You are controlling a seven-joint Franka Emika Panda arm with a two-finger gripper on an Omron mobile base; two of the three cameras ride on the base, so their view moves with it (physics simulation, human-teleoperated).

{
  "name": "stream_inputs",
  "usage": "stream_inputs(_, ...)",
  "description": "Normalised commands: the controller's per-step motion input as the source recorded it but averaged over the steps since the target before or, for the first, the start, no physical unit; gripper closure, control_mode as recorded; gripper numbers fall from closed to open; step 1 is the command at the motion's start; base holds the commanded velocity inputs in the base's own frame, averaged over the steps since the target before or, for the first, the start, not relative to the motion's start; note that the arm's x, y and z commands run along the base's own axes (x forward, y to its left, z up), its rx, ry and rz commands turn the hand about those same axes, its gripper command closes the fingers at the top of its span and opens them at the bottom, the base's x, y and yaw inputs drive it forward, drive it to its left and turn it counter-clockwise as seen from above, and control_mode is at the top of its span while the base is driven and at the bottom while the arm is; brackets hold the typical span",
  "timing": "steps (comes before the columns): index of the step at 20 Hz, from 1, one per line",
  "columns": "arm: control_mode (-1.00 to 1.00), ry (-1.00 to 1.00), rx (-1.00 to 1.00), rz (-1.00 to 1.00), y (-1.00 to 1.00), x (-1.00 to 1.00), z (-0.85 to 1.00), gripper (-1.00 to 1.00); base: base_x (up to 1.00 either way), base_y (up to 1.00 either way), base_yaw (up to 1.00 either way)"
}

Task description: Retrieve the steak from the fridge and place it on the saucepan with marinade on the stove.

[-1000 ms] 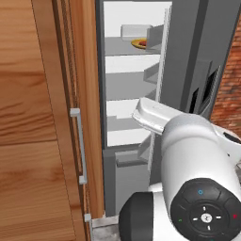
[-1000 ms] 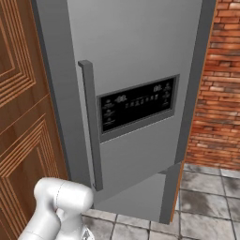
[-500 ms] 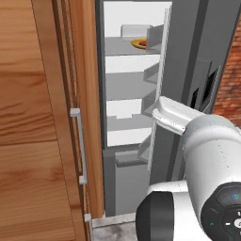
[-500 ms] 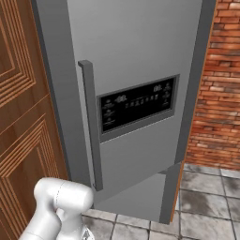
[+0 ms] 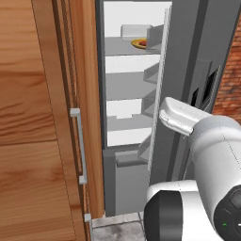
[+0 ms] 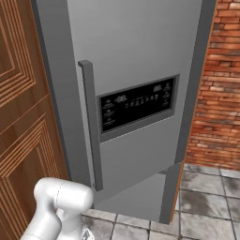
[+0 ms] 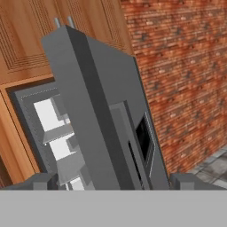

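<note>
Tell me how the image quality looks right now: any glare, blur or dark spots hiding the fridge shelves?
Left base view: sharp, evenly lit, the fridge interior bright white, though the arm covers the lower right. Right base view: no glare on the door, the dispenser panel text too small to read. Hand view: rolled sideways, shelves visible but coarse.

one fridge (image 5: 188, 70), one wooden cabinet (image 5: 33, 117)

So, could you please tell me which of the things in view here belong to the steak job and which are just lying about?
Belonging to the job:
- the fridge, its door standing open
- the gripper, fingertips apart, facing the door's edge
- the round yellow plate on the top shelf, with the steak on it

Just there:
- the white box behind the plate
- the wooden cabinet
- the brick wall
</note>
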Motion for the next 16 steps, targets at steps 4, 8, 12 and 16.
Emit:
stream_inputs(4, -1.0, 0.0, 0.0, 0.0, 0.0, 0.0, 0.0, -1.0, 0.0, 0.0, 0.0)
stream_inputs(8, -1.0, 0.0, 0.0, 0.0, 0.0, 0.0, 0.0, -1.0, 0.0, 0.0, 0.0)
stream_inputs(12, -1.0, 0.0, 0.0, 0.0, 0.0, 0.0, 0.0, -1.0, 0.0, 0.0, 0.0)
stream_inputs(16, -1.0, 0.03, 0.0, 0.0, 0.0, -0.08, -0.02, -1.0, 0.0, 0.0, 0.0)
